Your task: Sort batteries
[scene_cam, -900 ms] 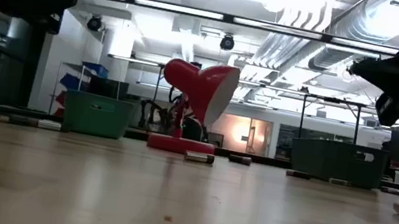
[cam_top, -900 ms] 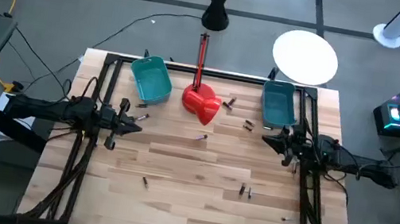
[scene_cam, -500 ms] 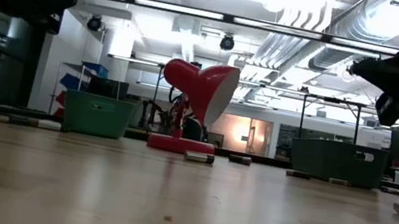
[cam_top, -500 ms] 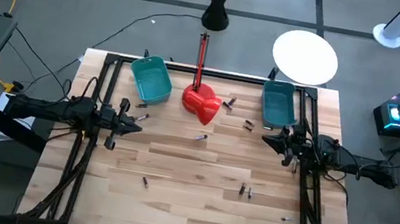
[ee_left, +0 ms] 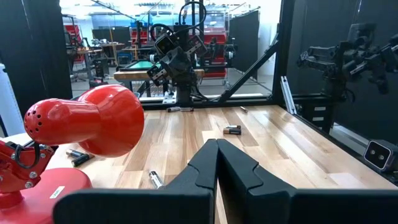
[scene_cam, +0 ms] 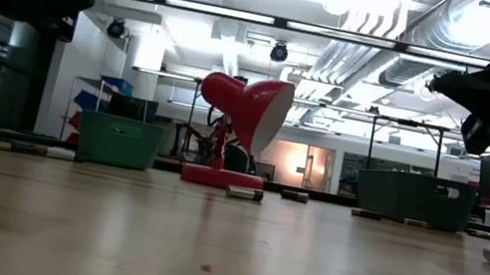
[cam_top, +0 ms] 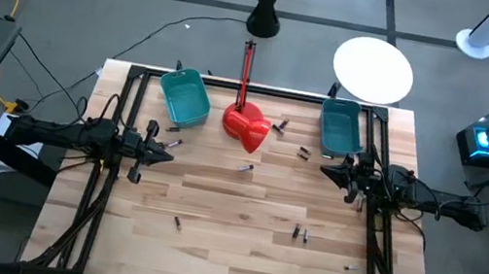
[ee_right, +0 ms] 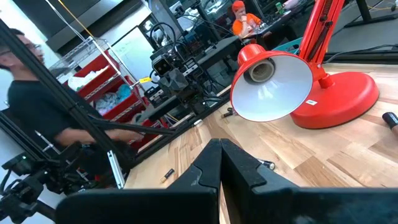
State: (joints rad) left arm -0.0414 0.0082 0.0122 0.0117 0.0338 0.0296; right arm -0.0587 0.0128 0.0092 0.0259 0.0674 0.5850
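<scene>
Small dark batteries lie scattered on the wooden table: one near the middle, two at the near right, one at the near left, several by the red lamp. My left gripper hovers shut above the table's left side, pointing right. My right gripper hovers shut above the right side, pointing left. In the left wrist view its shut fingers point toward a battery lying farther off. Neither gripper touches anything.
A red desk lamp stands at the far middle, its head bent down. Two teal bins sit at the far edge, one left and one right. A black frame rail runs along each side. People show beyond the table in the right wrist view.
</scene>
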